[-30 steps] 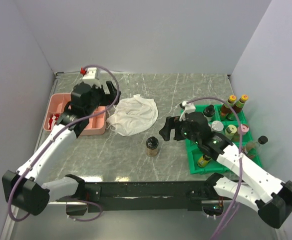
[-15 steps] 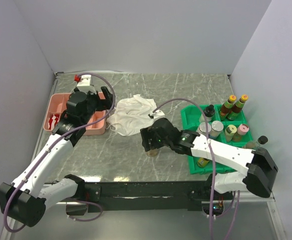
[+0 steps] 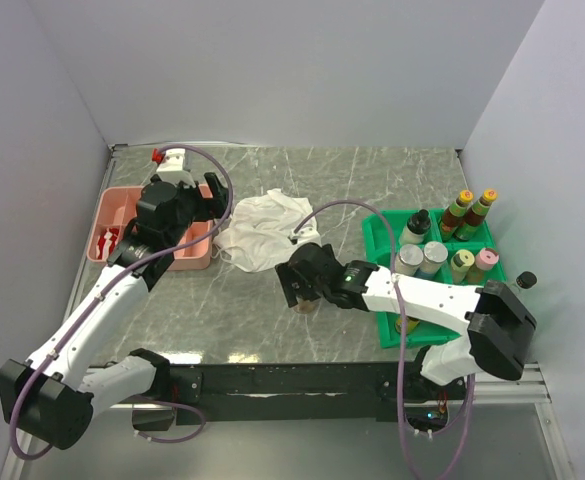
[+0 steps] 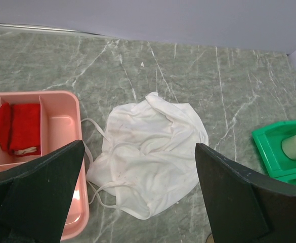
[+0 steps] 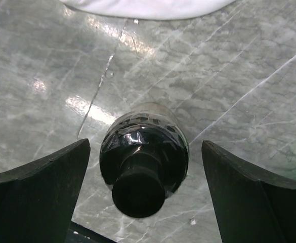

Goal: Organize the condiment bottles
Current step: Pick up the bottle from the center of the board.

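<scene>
**Right gripper astride the lone jar**

Right gripper: jaws wide, one on each side of the upright dark jar, clear of it. The jar stands on the table between cloth and green tray, which holds the other bottles. Left gripper: jaws wide, empty, above the pink tray's right edge.

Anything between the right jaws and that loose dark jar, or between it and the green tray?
Nothing visible. The right gripper hangs over the dark jar, jaws open either side of it. Only bare table separates the jar from the green tray; the white cloth lies beyond, out of the path.
</scene>
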You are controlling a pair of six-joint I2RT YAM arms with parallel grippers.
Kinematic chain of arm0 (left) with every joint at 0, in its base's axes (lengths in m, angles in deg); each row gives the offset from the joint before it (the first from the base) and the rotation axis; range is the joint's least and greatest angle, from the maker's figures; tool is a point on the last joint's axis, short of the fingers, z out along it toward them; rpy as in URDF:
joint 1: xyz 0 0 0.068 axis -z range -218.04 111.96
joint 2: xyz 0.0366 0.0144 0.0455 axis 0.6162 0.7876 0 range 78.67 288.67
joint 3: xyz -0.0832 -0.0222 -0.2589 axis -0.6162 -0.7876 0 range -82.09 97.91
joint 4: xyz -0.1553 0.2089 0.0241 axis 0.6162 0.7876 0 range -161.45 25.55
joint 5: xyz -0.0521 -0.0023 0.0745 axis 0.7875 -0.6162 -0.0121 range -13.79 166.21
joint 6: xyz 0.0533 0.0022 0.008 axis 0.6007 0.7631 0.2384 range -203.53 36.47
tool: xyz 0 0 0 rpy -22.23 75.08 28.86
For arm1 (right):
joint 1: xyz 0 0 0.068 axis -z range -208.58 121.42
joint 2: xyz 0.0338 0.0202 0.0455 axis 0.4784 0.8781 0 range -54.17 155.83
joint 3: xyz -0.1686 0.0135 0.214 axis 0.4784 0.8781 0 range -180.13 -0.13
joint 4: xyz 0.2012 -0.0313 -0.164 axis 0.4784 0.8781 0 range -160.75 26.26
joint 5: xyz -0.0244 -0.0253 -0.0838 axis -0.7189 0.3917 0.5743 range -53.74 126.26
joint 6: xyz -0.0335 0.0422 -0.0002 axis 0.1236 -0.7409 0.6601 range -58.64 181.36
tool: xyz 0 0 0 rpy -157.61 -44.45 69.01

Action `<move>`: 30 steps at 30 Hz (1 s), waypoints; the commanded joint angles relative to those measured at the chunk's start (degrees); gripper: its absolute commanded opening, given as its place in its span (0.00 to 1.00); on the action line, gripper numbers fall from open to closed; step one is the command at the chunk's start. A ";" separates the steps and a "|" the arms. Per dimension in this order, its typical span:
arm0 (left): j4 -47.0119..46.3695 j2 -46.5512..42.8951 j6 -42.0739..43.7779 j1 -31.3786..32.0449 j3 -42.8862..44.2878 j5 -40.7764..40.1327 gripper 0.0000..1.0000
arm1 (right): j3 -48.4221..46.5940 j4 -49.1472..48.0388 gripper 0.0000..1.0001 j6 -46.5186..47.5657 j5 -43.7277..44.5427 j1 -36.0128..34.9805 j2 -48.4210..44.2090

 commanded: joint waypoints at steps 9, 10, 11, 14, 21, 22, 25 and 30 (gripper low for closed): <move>-1.32 0.90 -0.62 0.15 0.87 1.14 0.97 | -0.62 -1.61 0.62 -0.58 2.32 -0.51 0.91; -1.41 0.90 -0.62 0.15 0.78 1.14 0.97 | -0.53 -1.52 0.59 -0.67 2.76 -0.43 0.46; -1.41 0.90 -0.62 0.15 0.69 1.14 0.97 | -0.62 -1.44 0.58 -0.75 3.02 -0.51 0.02; -1.59 0.73 -0.62 0.15 0.52 0.96 0.97 | -1.05 -1.09 0.54 -0.41 3.73 -0.51 -1.65; -1.41 0.81 -0.53 0.24 0.61 0.79 0.97 | -4.66 2.60 0.50 1.44 7.59 1.59 -4.81; -1.41 0.90 -0.44 0.24 0.61 0.87 0.97 | -5.01 2.96 0.50 1.70 7.86 2.12 -5.25; -1.15 0.99 -0.44 0.24 0.69 0.87 0.97 | -6.33 3.92 0.49 3.11 8.38 5.79 -7.18; -1.06 1.17 -0.27 0.41 0.87 0.96 0.97 | -5.72 3.31 0.48 4.34 8.56 14.15 -11.75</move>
